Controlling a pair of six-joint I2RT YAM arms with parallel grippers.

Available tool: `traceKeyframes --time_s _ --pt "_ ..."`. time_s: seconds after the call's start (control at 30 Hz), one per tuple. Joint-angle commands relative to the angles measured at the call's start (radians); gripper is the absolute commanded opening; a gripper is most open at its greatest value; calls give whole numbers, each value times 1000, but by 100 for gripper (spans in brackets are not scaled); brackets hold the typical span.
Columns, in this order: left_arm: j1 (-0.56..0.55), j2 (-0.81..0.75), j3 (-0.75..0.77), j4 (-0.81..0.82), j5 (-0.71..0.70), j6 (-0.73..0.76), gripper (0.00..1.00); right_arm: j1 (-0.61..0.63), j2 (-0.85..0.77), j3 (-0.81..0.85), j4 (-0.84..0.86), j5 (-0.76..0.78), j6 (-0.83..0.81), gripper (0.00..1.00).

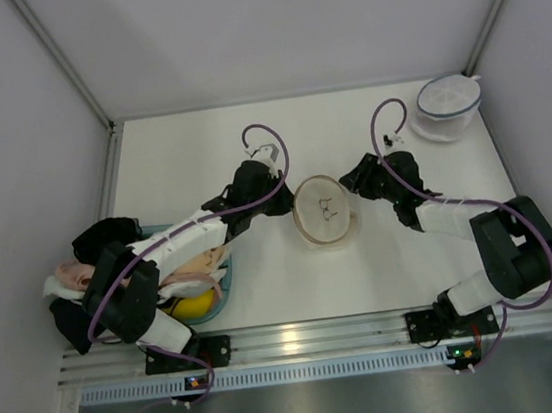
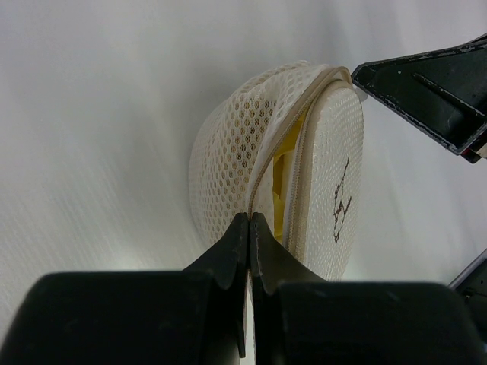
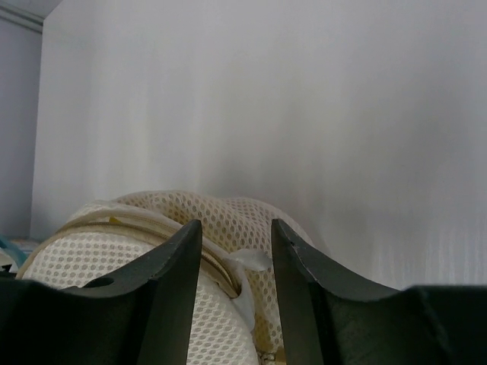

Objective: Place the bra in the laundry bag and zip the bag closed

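At the near left of the table (image 1: 286, 291) sits a blue-rimmed basin (image 1: 228, 291) holding peach and pink garments (image 1: 198, 264) and a yellow piece, partly hidden by the left arm. That arm reaches across them toward the middle. The left hand (image 2: 249, 228) is clenched on the zip rim of the laundry bag (image 1: 324, 211), and the zip tape runs straight into its closed tips.

The bag stands in the middle of the table between the two hands, its lid with the small dark mark (image 2: 340, 204) facing up. On the side toward the left hand the zip is open. The lid stands a little off the mesh body there, and the mustard yellow of the bra (image 2: 280, 190) shows through the gap, inside the bag.

On the bag's right side, the right hand (image 3: 236, 228) has its fingers apart. They straddle the rim and a pale tab without closing on either. At the far right corner, well apart from everything else, stands a second round bag with a blue rim (image 1: 450, 104).
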Motion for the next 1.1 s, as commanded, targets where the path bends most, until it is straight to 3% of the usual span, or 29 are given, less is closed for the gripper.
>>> traceKeyframes --time_s 0.0,0.2,0.43,0.53,0.57,0.8,0.9,1.07 --pt "5 -22 3 64 -9 7 0 21 -23 66 -57 71 -30 43" --pt "5 -21 0 62 -7 4 0 30 -49 80 -137 102 -30 46" --pt "5 -27 -2 64 -3 7 0 42 -5 104 -107 88 -18 41" --pt "5 -36 -5 62 -12 11 0 54 20 127 -110 96 -22 20" --pt "5 -39 -3 59 -14 16 0 54 21 135 -116 91 -27 0" --pt "5 -76 52 -95 -70 94 0 58 -113 216 -272 100 -88 0" --pt "5 -88 93 -194 -156 117 0 58 -187 284 -382 91 -136 0" --pt "9 -79 194 -401 -133 82 0 61 -236 403 -652 94 -220 0"
